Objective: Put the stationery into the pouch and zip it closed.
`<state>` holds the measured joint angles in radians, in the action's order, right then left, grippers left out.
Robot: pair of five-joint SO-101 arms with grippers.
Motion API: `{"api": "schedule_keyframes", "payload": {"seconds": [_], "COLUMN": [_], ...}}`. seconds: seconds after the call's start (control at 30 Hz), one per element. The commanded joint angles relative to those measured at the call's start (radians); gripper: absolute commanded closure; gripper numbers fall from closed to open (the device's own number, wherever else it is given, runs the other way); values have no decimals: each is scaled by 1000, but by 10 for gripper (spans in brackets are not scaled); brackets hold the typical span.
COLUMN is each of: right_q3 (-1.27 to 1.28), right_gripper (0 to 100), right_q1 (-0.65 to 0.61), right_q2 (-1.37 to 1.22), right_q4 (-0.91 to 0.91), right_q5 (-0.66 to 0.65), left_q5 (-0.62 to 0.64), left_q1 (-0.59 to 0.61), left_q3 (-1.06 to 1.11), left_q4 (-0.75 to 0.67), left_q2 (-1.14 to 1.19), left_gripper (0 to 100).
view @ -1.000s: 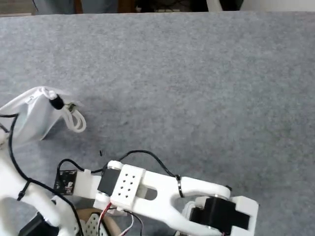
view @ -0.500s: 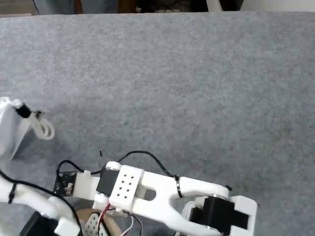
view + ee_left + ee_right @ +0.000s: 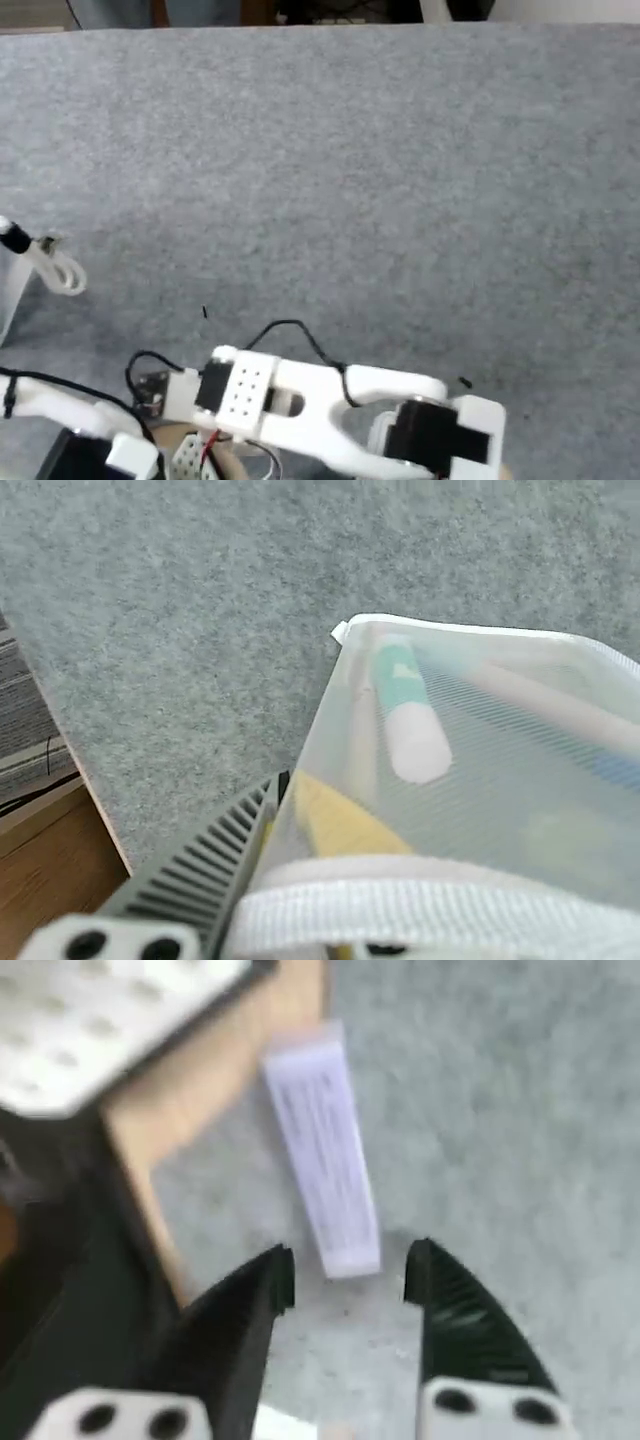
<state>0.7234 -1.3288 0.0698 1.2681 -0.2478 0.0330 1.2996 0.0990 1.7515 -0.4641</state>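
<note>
Though partly hidden by mesh, gripped the pouch (image 3: 480,780) with the left gripper (image 3: 255,840): saw one ribbed finger (image 3: 205,875) pressed flat to the pouch's side, the other lost behind the fabric. Held the pouch up off the grey table (image 3: 180,630). Saw a yellow piece (image 3: 335,825) through the mesh just past that fingertip, then, farther out from the finger, a green-and-white marker (image 3: 405,715) and a pale pen (image 3: 560,715), all inside. Noted a white band (image 3: 400,910) along the pouch edge nearest the wrist; could not tell whether zipped. From above, found the pouch's white loop (image 3: 58,272) and black pull (image 3: 15,238) at the table's left edge, well apart from the right arm (image 3: 320,400). Saw the right gripper (image 3: 350,1260) over the table with its black fingers (image 3: 250,1310) spread apart. Found a pale lilac strip (image 3: 325,1150) flat on the table just ahead of the fingertips, lying lengthwise away from them, touching neither. Beside the strip, off one finger's side, made out a tan board (image 3: 215,1090) and a white perforated plate (image 3: 90,1020).
</note>
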Motion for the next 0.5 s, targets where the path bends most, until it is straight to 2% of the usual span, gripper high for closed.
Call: {"api": "schedule_keyframes", "payload": {"seconds": [0.0, 0.13, 0.47], "right_q3": [-21, -65, -71], "right_gripper": [808, 808, 808], "right_q1": [51, 129, 132], "right_q2": [-1, -2, -10], "right_q4": [-37, -34, -57], "right_q5": [58, 58, 60], "left_q5": [-35, -38, -38], "left_q1": [39, 39, 42], "left_q3": [-39, -41, -42], "left_q4": [-2, -2, -3], "left_q2": [3, 3, 3], "left_gripper": [971, 971, 971]}}
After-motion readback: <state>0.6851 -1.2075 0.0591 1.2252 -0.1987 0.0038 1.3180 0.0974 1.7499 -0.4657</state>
